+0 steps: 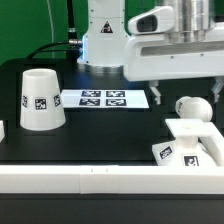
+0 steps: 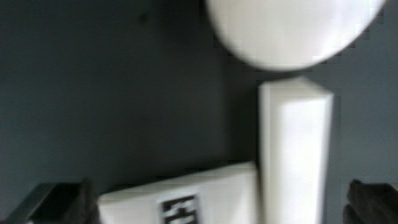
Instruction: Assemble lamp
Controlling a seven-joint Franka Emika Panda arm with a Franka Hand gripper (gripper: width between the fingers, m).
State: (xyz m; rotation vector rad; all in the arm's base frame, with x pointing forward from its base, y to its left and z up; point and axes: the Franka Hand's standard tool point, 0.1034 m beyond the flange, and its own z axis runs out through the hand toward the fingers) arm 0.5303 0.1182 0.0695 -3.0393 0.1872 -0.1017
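The tapered shade (image 1: 42, 100) stands mouth down on the exterior view's left, with a tag facing front. The rounded bulb (image 1: 190, 107) lies on the exterior view's right, just behind the stepped square base (image 1: 184, 143), which rests against the white rails. My gripper (image 1: 186, 90) hangs open above the base, its fingers spread on either side, holding nothing. In the wrist view the bulb (image 2: 281, 32) is at one edge and the tagged base (image 2: 187, 200) lies between the dark fingertips (image 2: 54, 203). The gripper (image 2: 214, 205) holds nothing there.
The marker board (image 1: 103, 98) lies flat in the middle of the black table. White border rails run along the front (image 1: 90, 180) and the exterior view's right (image 1: 214, 165). The arm's white base (image 1: 103, 40) stands at the back.
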